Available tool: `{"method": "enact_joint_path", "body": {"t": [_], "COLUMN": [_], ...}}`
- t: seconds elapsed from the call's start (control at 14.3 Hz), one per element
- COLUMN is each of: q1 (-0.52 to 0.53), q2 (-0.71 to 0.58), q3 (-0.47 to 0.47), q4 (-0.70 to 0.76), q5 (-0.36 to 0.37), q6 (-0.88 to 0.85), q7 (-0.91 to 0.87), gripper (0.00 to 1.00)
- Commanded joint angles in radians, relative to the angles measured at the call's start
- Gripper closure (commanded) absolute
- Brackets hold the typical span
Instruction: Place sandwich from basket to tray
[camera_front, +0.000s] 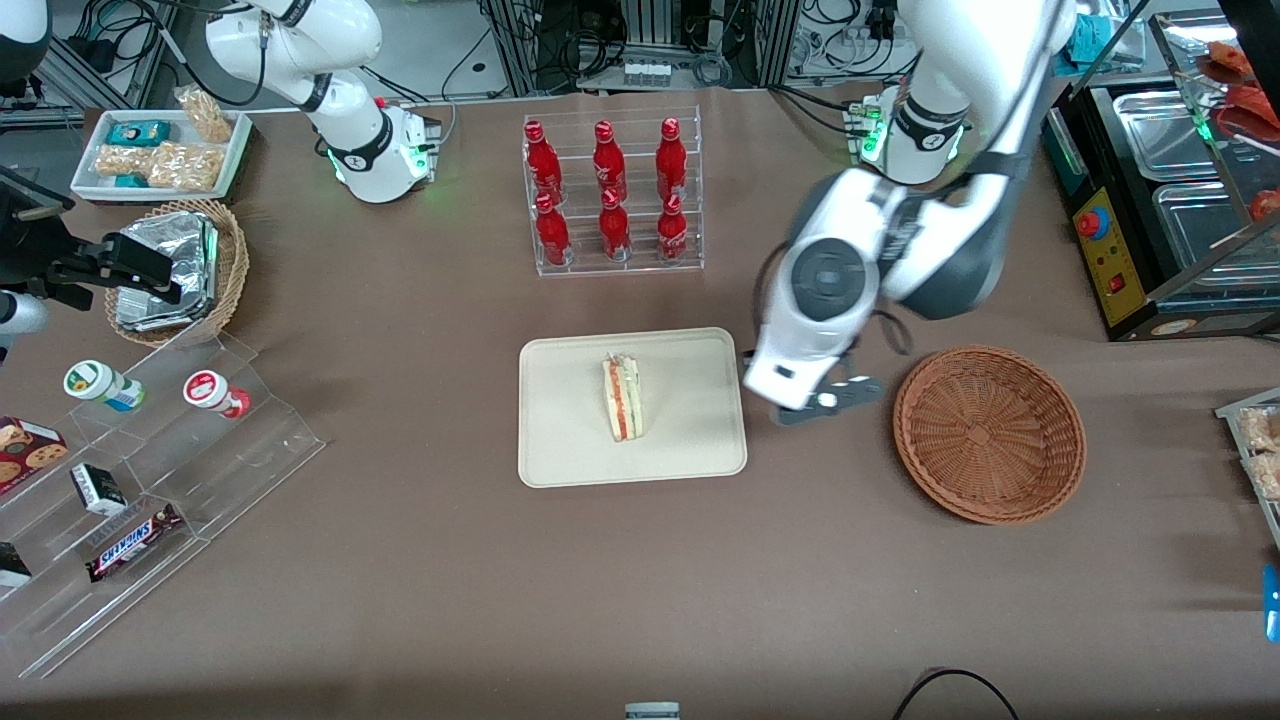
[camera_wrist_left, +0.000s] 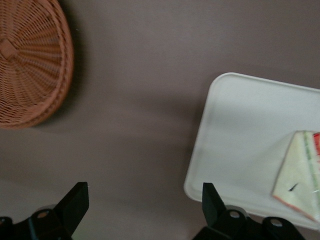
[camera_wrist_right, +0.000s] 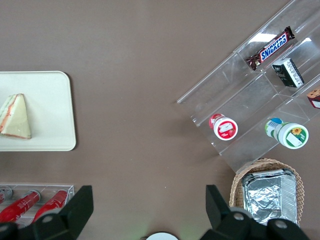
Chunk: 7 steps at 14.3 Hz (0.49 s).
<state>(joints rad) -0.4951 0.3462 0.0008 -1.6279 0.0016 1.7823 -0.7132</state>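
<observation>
Spread wide and holding nothing, the left gripper (camera_wrist_left: 145, 200) hangs above bare tablecloth (camera_front: 400, 300) between the tray (camera_front: 560, 450) and the basket (camera_front: 990, 435). From the front its fingers are mostly hidden under the arm's white wrist housing, which bends down over that gap. On the tray lies the sandwich (camera_front: 622, 398), partly cut off in the wrist view; the basket holds nothing.
</observation>
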Motion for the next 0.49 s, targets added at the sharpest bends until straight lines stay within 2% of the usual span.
{"method": "enact_joint_path", "body": {"t": [0.0,0.42], "q1": [0.087,0.251], "q2": [-0.139,-0.3], "q3": [-0.008,-0.01], "q4": [-0.13,-0.145], "q5": [0.009,0.009], "q6": [-0.001,-0.142], "q7": [0.191,0.573], "gripper": [0.0,0.0]}}
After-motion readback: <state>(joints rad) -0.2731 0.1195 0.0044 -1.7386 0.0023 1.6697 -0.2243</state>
